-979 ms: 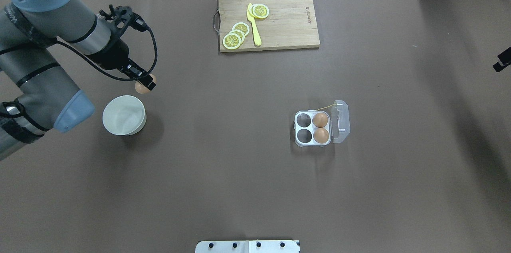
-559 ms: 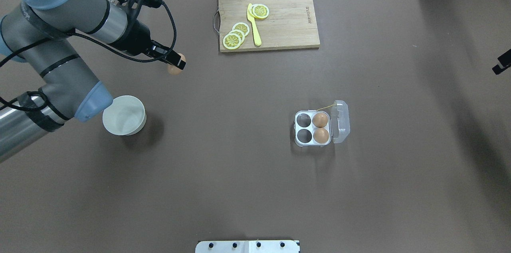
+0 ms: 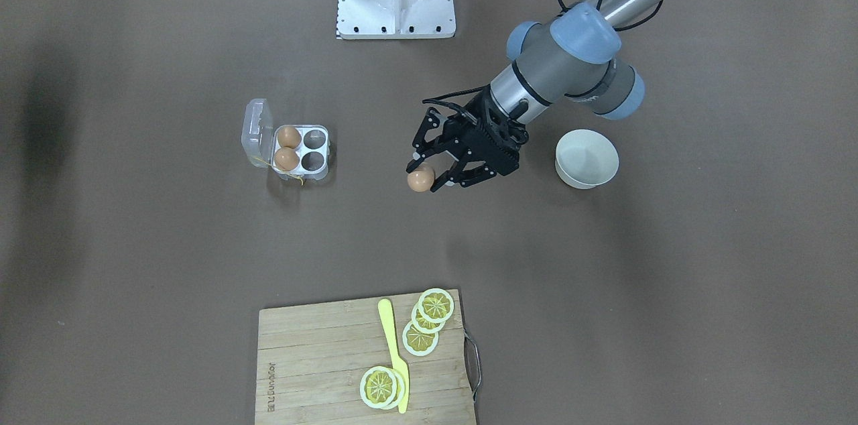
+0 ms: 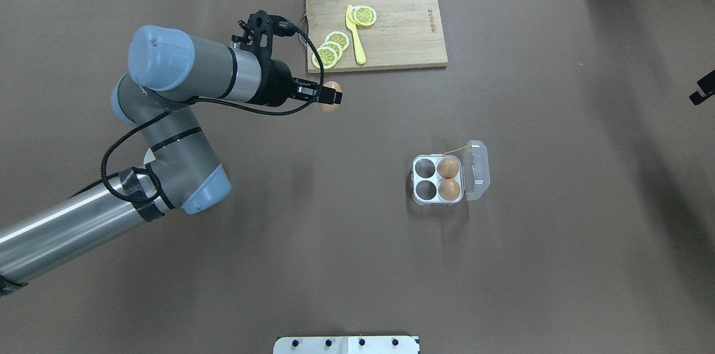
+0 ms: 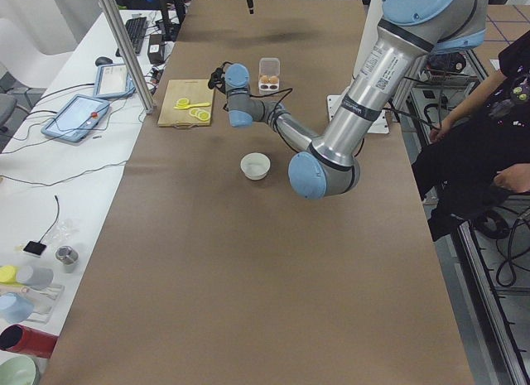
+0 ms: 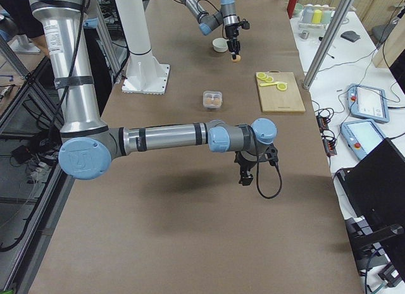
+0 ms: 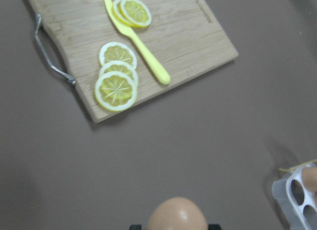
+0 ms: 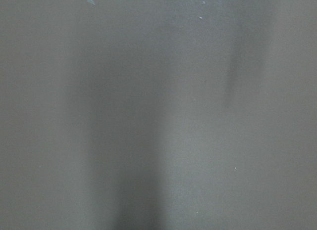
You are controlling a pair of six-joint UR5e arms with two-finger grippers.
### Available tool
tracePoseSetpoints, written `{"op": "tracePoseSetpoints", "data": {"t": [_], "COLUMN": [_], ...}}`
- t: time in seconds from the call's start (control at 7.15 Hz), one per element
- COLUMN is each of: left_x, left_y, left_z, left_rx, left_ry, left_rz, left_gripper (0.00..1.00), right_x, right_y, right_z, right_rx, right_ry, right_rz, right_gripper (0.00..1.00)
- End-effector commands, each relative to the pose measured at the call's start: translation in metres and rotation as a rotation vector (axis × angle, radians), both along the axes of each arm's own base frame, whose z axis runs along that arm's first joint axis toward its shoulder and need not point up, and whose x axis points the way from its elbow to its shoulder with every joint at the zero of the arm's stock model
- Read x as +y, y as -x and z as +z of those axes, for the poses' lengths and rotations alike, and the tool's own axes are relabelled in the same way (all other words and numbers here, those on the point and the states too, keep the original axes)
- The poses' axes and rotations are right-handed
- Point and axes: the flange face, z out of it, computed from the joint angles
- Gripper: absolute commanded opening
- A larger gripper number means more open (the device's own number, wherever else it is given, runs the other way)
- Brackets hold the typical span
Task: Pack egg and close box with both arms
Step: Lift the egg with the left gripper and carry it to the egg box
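My left gripper (image 4: 330, 98) is shut on a small orange-brown egg (image 4: 329, 104) and holds it above the table, just in front of the cutting board's near left corner. The egg also shows in the front view (image 3: 420, 179) and at the bottom of the left wrist view (image 7: 177, 216). The four-cell carton (image 4: 418, 180) sits right of centre with its clear lid (image 4: 478, 170) open to the right. Two eggs (image 4: 448, 168) fill its right cells; the two left cells are empty. Only a black piece of my right gripper (image 4: 701, 87) shows at the right edge; its jaws cannot be judged.
A wooden cutting board (image 4: 402, 24) with lemon slices (image 4: 330, 49) and a yellow knife (image 4: 356, 36) lies at the back centre. A white bowl (image 3: 586, 158) stands under my left arm's elbow. A white base bracket (image 4: 346, 345) is at the near edge.
My left arm has swung to the right with the egg, from beside the white bowl to the cutting board's front left corner. The carton and right arm have not moved.
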Motion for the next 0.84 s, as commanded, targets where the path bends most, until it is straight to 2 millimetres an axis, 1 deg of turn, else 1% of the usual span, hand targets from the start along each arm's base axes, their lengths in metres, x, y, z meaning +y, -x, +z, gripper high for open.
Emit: {"op": "tracePoseSetpoints", "data": {"t": [0.0,0.14,0.42,0.56,0.7], "left_x": [0.054,0.070,0.122,0.134,0.144], "left_y": [-0.051,-0.065,-0.103,-0.115,-0.127], "left_z": [-0.029,-0.048,-0.069,-0.079,-0.074], "left_rx": [0.103,0.135,0.192,0.203,0.190], "left_ry": [-0.017,-0.010,-0.004,-0.002,0.003], "left_rz": [-0.057,-0.063,-0.097,-0.096,-0.095], "left_gripper": [0.37,0.37,0.37,0.37,0.37], "right_x": [0.001,0.002,0.009,0.010,0.010], "right_y": [-0.001,-0.001,-0.002,-0.002,-0.002], "right_z": [0.002,0.003,0.011,0.014,0.019], "right_rx": [0.001,0.000,0.002,0.004,0.006], "right_ry": [0.001,0.004,0.011,0.017,0.024], "right_rz": [0.000,-0.001,-0.002,-0.003,-0.003], "right_gripper": [1.00,1.00,1.00,1.00,1.00]}}
